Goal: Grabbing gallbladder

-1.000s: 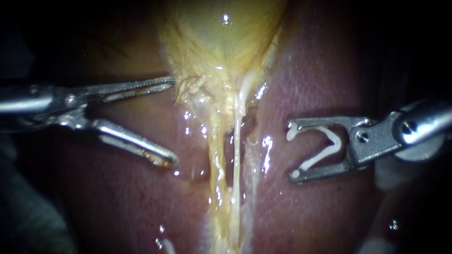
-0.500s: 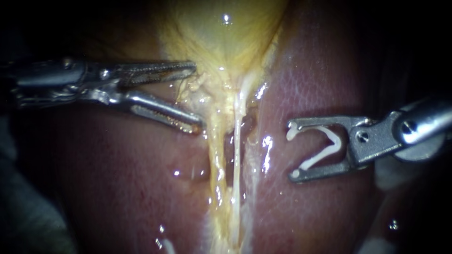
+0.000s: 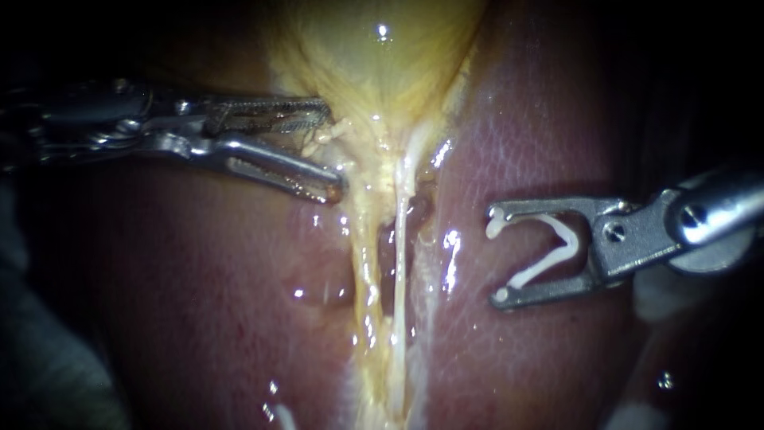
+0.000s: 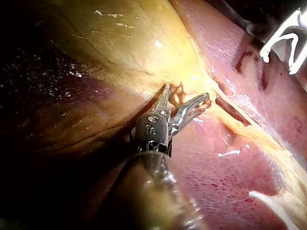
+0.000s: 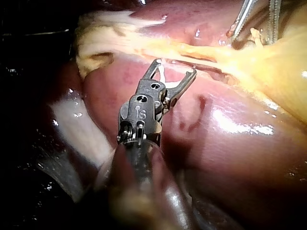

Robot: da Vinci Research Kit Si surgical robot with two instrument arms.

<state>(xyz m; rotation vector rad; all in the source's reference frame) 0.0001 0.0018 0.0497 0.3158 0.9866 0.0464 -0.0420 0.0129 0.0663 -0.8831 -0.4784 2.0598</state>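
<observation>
Now the serrated steel jaws of our left instrument (image 3: pixel 328 150) have narrowed and moved forward. A gap remains, but they straddle the frayed yellow fringe (image 4: pixel 178 94) at the tapering neck of the glossy yellow gallbladder (image 3: pixel 382 64). The gallbladder lies top centre in the endoscope view, between dark red liver (image 3: pixel 199 318) lobes. We judge the grab close, not yet made. Our right instrument (image 3: pixel 495 255) has stayed put, its jaws holding a white V-shaped clip (image 3: pixel 557 247).

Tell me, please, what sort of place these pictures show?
Probably a surgical practice bench: a glistening dark-red liver, a pale yellow gallbladder, a slender metal left instrument with toothed jaws, and a right instrument holding a white V-shaped clip.
</observation>
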